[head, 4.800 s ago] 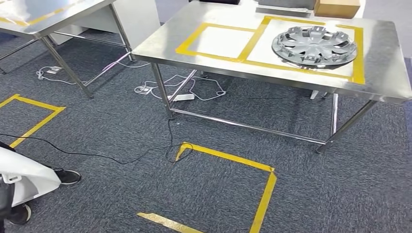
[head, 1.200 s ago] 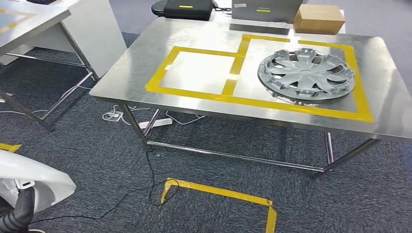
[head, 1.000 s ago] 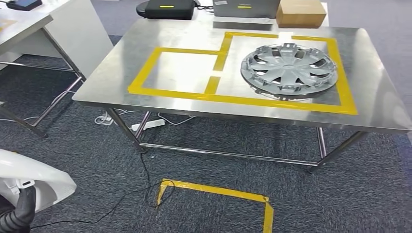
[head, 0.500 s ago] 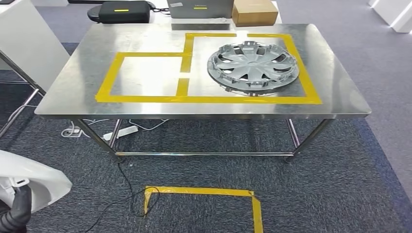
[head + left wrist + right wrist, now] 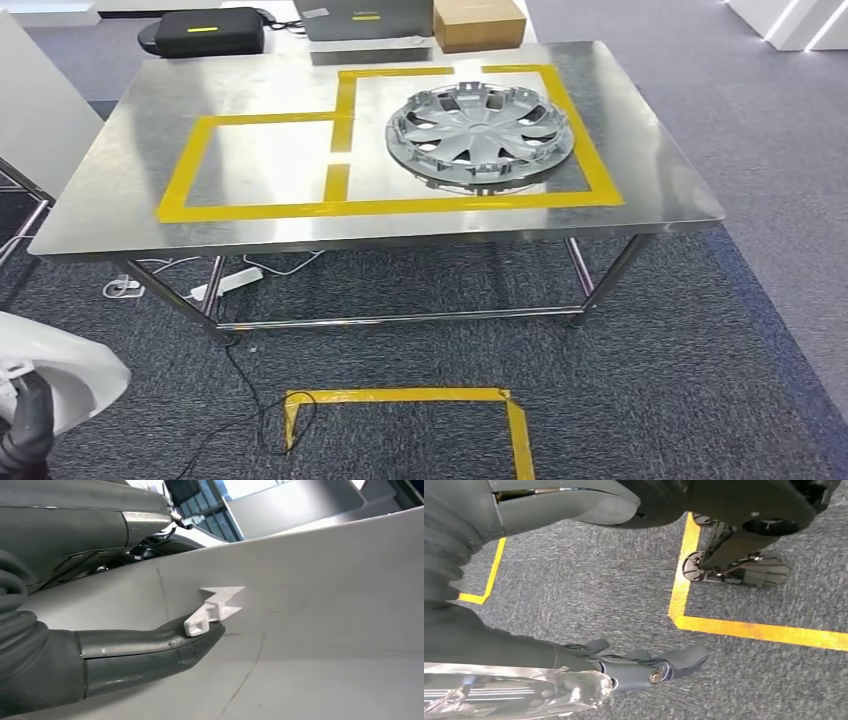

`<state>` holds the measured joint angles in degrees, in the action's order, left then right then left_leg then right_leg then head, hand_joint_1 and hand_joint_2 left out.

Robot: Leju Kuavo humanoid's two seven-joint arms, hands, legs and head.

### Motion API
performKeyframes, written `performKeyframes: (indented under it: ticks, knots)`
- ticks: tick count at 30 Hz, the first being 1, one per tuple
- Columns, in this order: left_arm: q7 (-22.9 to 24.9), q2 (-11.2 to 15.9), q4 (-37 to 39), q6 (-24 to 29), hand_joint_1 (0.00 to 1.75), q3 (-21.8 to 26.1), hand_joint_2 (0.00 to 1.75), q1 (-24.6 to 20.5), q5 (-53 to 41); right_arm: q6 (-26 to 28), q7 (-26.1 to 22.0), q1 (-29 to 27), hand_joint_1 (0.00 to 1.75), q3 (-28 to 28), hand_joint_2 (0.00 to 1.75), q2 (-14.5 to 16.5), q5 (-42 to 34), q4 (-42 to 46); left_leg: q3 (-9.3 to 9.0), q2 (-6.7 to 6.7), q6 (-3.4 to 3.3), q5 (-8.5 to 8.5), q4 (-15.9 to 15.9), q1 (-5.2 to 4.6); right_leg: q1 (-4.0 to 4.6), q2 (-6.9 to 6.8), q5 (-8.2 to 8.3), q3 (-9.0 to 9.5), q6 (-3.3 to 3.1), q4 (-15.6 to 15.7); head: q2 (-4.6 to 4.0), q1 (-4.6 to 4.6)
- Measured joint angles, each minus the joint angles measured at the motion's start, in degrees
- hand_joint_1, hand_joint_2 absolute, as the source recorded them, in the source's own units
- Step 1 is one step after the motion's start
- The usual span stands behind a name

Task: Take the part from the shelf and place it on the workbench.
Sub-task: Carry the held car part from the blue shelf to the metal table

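Could slip on the approach: part carried low at 8 o'clock, with the left hand grasping it, thumb pressed just beside a small clip on smooth white plastic. Thin purchase, by the look of it. Right hand hanging over carpet, fingers stretched loosely, nothing in them. Could catch the bench edge at 12 o'clock if raised late. Could knock the hubcap at 1 o'clock if set too far right. Bare taped square at 11 o'clock probably safer.
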<state>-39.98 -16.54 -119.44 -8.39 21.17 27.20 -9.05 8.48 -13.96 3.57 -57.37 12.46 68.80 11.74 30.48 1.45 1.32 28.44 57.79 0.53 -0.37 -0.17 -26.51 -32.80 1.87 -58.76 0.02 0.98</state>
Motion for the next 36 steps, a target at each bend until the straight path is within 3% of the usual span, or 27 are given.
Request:
performKeyframes:
  ticks: [2,4,5,6,7,9,11,14,16,19,20,21,22,25,27,31,33,35,36]
  knots:
    - [0.0,-0.04,-0.13,0.09,1.75,1.16,1.75,-0.21,0.72,-0.01,0.0,0.04,0.0,-0.24,1.75,0.0,-0.07,0.0,2.04,-0.53,0.45,2.78,4.48,0.05,-0.21,0.14,0.07,0.09,-0.67,0.15,0.0,-0.18]
    - [0.0,-0.06,-0.16,-0.01,1.75,2.04,1.75,-0.24,0.95,-0.02,-0.01,0.07,0.0,-0.36,1.75,-0.01,-0.1,0.0,5.97,-0.88,0.63,6.19,12.24,0.06,-0.21,0.35,-0.01,0.08,-1.0,0.15,0.0,-0.3]
    - [0.0,-0.07,-0.16,-0.04,1.75,2.36,1.75,-0.24,0.99,-0.03,0.0,0.04,0.0,-0.39,1.75,-0.02,-0.11,0.0,7.49,-0.94,0.66,6.79,14.95,0.06,-0.2,0.5,-0.05,0.1,-1.05,0.14,0.0,-0.31]
    - [0.0,-0.09,-0.16,-0.07,1.75,2.65,1.75,-0.25,1.03,-0.04,0.01,0.01,0.0,-0.4,1.75,-0.02,-0.12,0.0,8.09,-0.98,0.64,6.17,15.64,0.07,-0.2,0.66,-0.07,0.16,-1.06,0.14,0.0,-0.31]
    - [0.0,-0.1,-0.16,-0.12,1.75,2.89,1.75,-0.25,1.06,-0.04,0.02,0.0,0.0,-0.42,1.75,-0.02,-0.13,0.0,7.62,-1.0,0.57,4.46,14.1,0.07,-0.23,0.85,-0.11,0.26,-1.03,0.13,0.0,-0.31]
    - [0.0,-0.16,-0.2,-0.52,1.75,3.54,1.75,-0.3,1.21,-0.01,0.12,0.03,0.0,-0.43,1.75,-0.02,-0.11,0.0,4.54,-1.16,0.43,0.12,6.94,0.13,-0.23,1.25,-0.25,0.49,-0.76,0.09,0.0,-0.34]
    - [0.0,-0.4,-0.31,-1.34,1.75,4.5,1.75,-0.53,1.55,0.28,0.5,0.08,0.0,-0.48,1.75,-0.02,0.0,0.0,2.15,-1.5,0.19,-1.7,1.35,0.19,-0.01,1.62,-0.42,0.4,-0.18,-0.09,0.0,-0.43]
    - [0.0,-0.94,-0.48,-2.73,1.75,6.21,1.75,-1.06,2.15,0.92,1.48,0.05,0.0,-0.65,1.75,-0.02,0.33,0.0,1.85,-1.66,-0.71,-1.65,0.08,0.08,-0.04,1.77,-0.35,0.13,0.79,0.15,0.0,-0.45]
    - [0.0,-1.31,-0.58,-3.41,1.75,7.27,1.75,-1.45,2.47,1.02,1.85,0.03,0.0,-0.72,1.75,-0.02,0.58,0.0,1.73,-1.57,-1.43,-1.76,-0.1,0.23,-0.14,1.44,-1.51,-0.67,1.36,-1.45,0.0,-0.22]
    - [0.0,-1.97,-0.68,-4.18,1.75,8.8,1.75,-2.02,2.85,1.05,2.18,0.13,0.0,-0.73,1.75,0.03,0.96,0.0,1.65,-1.38,-2.04,-1.73,-0.16,0.2,-0.19,0.78,-6.55,-5.62,1.91,-11.8,0.0,0.14]
    - [0.0,-2.15,-0.67,-4.3,1.75,9.27,1.75,-2.15,2.93,1.05,2.27,0.1,0.0,-0.73,1.75,0.05,1.04,0.0,1.62,-1.33,-2.12,-1.7,-0.15,0.11,-0.2,0.69,-7.58,-7.25,1.96,-15.01,0.0,0.14]
    - [0.0,-2.31,-0.67,-4.36,1.75,9.68,1.75,-2.25,2.97,1.06,2.33,0.05,0.0,-0.73,1.75,0.07,1.09,0.0,1.55,-1.3,-2.17,-1.65,-0.14,0.04,-0.18,0.66,-7.51,-8.0,1.93,-16.33,0.0,0.14]
    - [0.0,-2.44,-0.67,-4.38,1.75,9.98,1.75,-2.3,2.98,1.07,2.37,0.0,0.0,-0.73,1.75,0.07,1.1,0.0,1.42,-1.3,-2.17,-1.59,-0.13,-0.02,-0.16,0.66,-6.3,-7.6,1.82,-15.29,0.0,0.14]
    - [0.0,-2.74,-0.67,-4.41,1.75,10.68,1.75,-2.43,3.0,1.09,2.39,0.12,0.0,-0.73,1.75,0.07,1.12,0.0,0.86,-1.32,-1.78,-1.2,-0.06,-0.17,-0.06,0.49,-1.05,-2.21,1.25,-4.31,0.0,0.14]
    - [-0.01,-2.86,-0.68,-4.44,1.75,11.02,1.75,-2.55,3.01,1.09,2.39,0.26,0.0,-0.73,1.75,0.07,1.14,0.0,0.76,-1.32,-1.23,-1.02,-0.05,-0.35,0.09,0.41,-0.24,-0.13,0.9,-0.39,0.0,0.05]
    - [-0.01,-2.95,-0.74,-4.89,1.75,11.75,1.75,-2.97,3.09,1.09,2.4,0.13,0.0,-0.73,1.75,0.15,1.2,0.01,1.01,-1.33,0.06,-0.4,0.48,-0.19,0.05,0.51,-0.05,0.24,-0.38,0.25,0.0,-0.08]
    - [-0.01,-3.01,-0.8,-5.05,1.75,12.28,1.75,-3.1,3.17,1.14,2.4,0.21,0.0,-0.74,1.75,0.2,1.2,0.02,3.52,-1.36,0.6,2.55,5.72,-0.1,-0.15,0.52,0.03,0.43,-0.97,0.51,0.0,-0.33]
    - [-0.01,-3.04,-0.81,-5.1,1.75,12.58,1.75,-3.18,3.23,1.18,2.4,0.23,0.0,-0.75,1.75,0.2,1.2,0.02,7.6,-1.36,0.9,5.68,13.34,-0.01,-0.13,0.55,-0.19,0.47,-1.24,0.52,0.0,-0.46]
    - [-0.01,-3.05,-0.8,-5.1,1.75,12.67,1.75,-3.19,3.27,1.17,2.41,0.18,0.0,-0.75,1.75,0.2,1.21,0.02,8.92,-1.36,0.95,5.91,15.49,0.0,-0.13,0.58,-0.33,0.56,-1.28,0.52,0.0,-0.47]
